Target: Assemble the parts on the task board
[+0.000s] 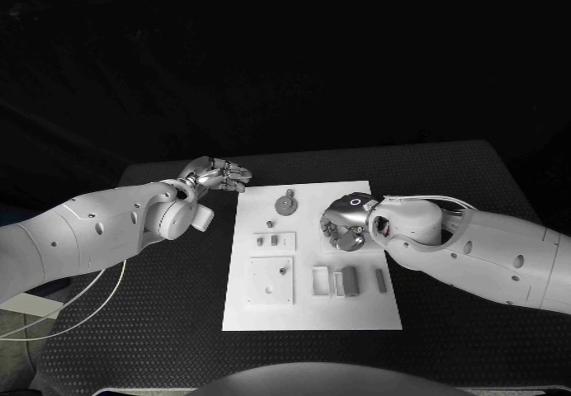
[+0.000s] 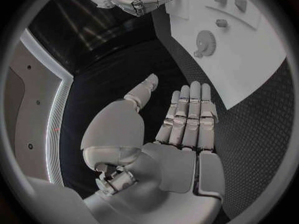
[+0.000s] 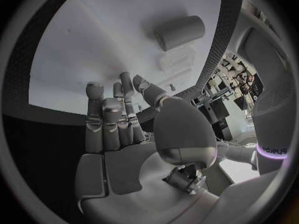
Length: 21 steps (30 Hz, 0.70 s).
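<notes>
Hovering over task board (image 1: pixel 357 318), right hand (image 1: pixel 345 221) hides parts beneath, fingers apart, empty; left hand (image 1: pixel 218 176) flat, empty, off-board over counter (image 1: pixel 143 313).

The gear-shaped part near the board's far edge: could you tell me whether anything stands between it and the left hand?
Nothing visible does. The left hand hovers open over the black table beside the task board, and only bare board lies between it and the gear-shaped part.
</notes>
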### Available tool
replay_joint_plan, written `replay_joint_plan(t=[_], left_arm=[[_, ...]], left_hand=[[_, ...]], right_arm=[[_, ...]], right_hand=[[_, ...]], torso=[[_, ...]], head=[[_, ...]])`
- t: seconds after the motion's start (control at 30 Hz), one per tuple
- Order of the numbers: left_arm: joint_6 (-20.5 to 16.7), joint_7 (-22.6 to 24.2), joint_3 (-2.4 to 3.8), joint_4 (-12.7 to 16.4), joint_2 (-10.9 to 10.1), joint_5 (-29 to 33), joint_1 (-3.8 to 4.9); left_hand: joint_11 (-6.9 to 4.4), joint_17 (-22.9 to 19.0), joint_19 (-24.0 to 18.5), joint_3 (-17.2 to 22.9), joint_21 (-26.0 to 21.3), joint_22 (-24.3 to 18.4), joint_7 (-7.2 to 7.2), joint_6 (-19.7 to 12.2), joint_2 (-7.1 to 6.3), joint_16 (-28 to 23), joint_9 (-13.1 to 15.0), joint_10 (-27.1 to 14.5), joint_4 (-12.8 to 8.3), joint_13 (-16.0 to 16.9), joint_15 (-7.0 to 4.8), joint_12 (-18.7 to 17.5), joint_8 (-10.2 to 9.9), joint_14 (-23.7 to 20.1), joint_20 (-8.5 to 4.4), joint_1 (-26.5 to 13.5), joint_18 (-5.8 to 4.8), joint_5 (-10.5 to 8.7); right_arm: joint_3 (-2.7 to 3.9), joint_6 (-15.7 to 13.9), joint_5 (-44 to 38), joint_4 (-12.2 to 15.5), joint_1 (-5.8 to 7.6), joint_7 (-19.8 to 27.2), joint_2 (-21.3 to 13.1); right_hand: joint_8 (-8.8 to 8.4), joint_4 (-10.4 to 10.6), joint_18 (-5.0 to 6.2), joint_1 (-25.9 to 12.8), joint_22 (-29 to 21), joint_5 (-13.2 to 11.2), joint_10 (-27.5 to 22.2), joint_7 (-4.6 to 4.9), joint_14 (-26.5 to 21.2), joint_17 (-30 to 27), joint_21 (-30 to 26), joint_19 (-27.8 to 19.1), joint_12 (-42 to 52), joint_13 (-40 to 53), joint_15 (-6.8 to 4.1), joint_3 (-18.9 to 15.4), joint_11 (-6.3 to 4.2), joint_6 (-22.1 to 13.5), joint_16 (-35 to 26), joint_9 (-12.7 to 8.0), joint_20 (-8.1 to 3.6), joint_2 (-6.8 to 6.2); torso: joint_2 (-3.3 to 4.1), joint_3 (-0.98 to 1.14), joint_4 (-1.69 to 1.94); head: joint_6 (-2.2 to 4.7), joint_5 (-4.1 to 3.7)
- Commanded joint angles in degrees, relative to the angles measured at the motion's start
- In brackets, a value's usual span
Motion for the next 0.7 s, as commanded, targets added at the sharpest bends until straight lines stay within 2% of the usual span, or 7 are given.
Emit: replay_joint_plan(t=[0.03, 0.13, 0.2, 0.23, 0.3, 0.57, 0.7], left_arm=[[0.54, 0.42, 0.05, 0.12, 0.02, 0.11, 0.08], [0.52, 0.41, 0.05, 0.10, 0.00, 0.11, 0.08], [0.54, 0.42, 0.05, 0.13, 0.01, 0.11, 0.08], [0.56, 0.41, 0.05, 0.14, 0.01, 0.11, 0.08], [0.56, 0.40, 0.05, 0.12, 0.00, 0.11, 0.08], [0.56, 0.41, 0.05, 0.08, 0.01, 0.11, 0.08], [0.57, 0.43, 0.05, 0.10, 0.04, 0.11, 0.08]], left_hand=[[0.24, 0.07, -0.17, -0.29, 0.34, -0.10, -0.03, -0.28, 0.12, -0.40, -0.06, -0.14, -0.02, -0.08, 0.13, 0.25, 0.25, 0.08, 0.39, -0.27, 0.41, -0.10], [0.24, 0.09, -0.18, -0.30, 0.34, -0.11, -0.03, -0.29, 0.11, -0.41, -0.06, -0.15, -0.02, -0.09, 0.13, 0.24, 0.25, 0.09, 0.39, -0.27, 0.41, -0.10], [0.23, 0.10, -0.18, -0.30, 0.34, -0.11, -0.03, -0.29, 0.11, -0.42, -0.07, -0.15, -0.03, -0.09, 0.13, 0.24, 0.25, 0.09, 0.38, -0.27, 0.41, -0.10], [0.23, 0.11, -0.18, -0.30, 0.34, -0.11, -0.04, -0.29, 0.11, -0.43, -0.07, -0.14, -0.03, -0.10, 0.13, 0.24, 0.25, 0.09, 0.38, -0.26, 0.41, -0.10], [0.23, 0.12, -0.18, -0.30, 0.35, -0.12, -0.04, -0.29, 0.11, -0.44, -0.07, -0.14, -0.03, -0.10, 0.13, 0.25, 0.26, 0.09, 0.38, -0.26, 0.41, -0.10], [0.22, 0.17, -0.17, -0.30, 0.35, -0.14, -0.05, -0.28, 0.14, -0.48, -0.08, -0.12, -0.03, -0.11, 0.13, 0.25, 0.27, 0.10, 0.38, -0.26, 0.41, -0.10], [0.21, 0.20, -0.17, -0.31, 0.35, -0.15, -0.06, -0.27, 0.14, -0.50, -0.08, -0.11, -0.04, -0.12, 0.13, 0.26, 0.28, 0.11, 0.38, -0.26, 0.41, -0.11]], right_arm=[[-0.01, -0.84, -0.43, 0.09, -0.04, 0.28, 0.01], [-0.02, -0.90, -0.74, 0.14, -0.05, 0.13, -0.02], [-0.02, -2.10, -1.44, 0.27, -0.09, 0.00, -0.09], [-0.02, -2.36, -1.85, 0.35, -0.12, -0.11, -0.10], [-0.02, -2.44, -2.58, 0.47, -0.18, -0.42, -0.12], [-0.02, -2.82, -3.69, 0.70, -0.29, -1.18, -0.22], [-0.02, -4.72, -3.82, 0.81, -0.33, -1.21, -0.24]], right_hand=[[0.23, 0.29, 4.84, -0.54, 0.99, 0.11, 0.54, -0.03, 0.12, -0.07, 0.08, 0.52, 0.43, 0.14, -0.52, 0.01, -0.05, 0.43, 0.27, -0.08, 0.01, 0.21], [0.34, 0.09, 4.84, -0.27, 1.01, 0.12, 1.75, -0.16, 0.22, -0.08, 0.10, 0.65, 1.07, 0.65, -0.94, 0.33, -0.49, 0.76, 0.25, -0.08, -0.13, 0.72], [0.86, -0.30, 4.84, 0.19, 1.08, 0.12, 2.93, -0.59, 0.37, -0.07, 0.20, 0.83, 1.79, 1.35, -1.52, 0.62, -1.07, 1.81, 0.25, 0.13, -0.24, 1.84], [1.40, -0.51, 4.84, 0.57, 1.12, 0.12, 3.86, -1.00, 0.48, -0.06, 0.30, 0.95, 2.35, 1.78, -1.88, 0.83, -1.45, 2.78, 0.27, 0.38, -0.30, 2.81], [2.06, -0.84, 4.84, 1.24, 1.24, 0.12, 4.95, -1.56, 0.71, -0.05, 0.54, 1.11, 3.07, 2.51, -2.50, 0.82, -2.09, 3.96, 0.27, 0.75, -0.41, 3.65], [2.65, -0.83, 4.84, 2.16, 1.30, 0.12, 6.03, -1.97, 1.02, -0.09, 1.02, 1.20, 3.92, 3.94, -3.23, 0.42, -2.81, 5.18, 0.03, 1.25, -0.54, 4.12], [2.70, -0.83, 4.84, 2.29, 1.29, 0.12, 6.17, -2.00, 1.09, -0.09, 1.14, 1.28, 4.04, 4.23, -3.34, 0.35, -2.93, 5.31, -0.03, 1.33, -0.58, 4.19]], torso=[[0.01, -0.01, -0.01], [0.01, -0.01, -0.01], [0.01, -0.01, -0.01], [0.01, -0.01, -0.01], [0.01, 0.01, -0.01], [0.00, 0.03, -0.02], [0.00, 0.03, -0.02]], head=[[0.00, 0.00], [0.00, 0.00], [0.00, 0.00], [0.00, 0.00], [-0.04, 0.01], [-0.13, 0.03], [-0.13, 0.03]])
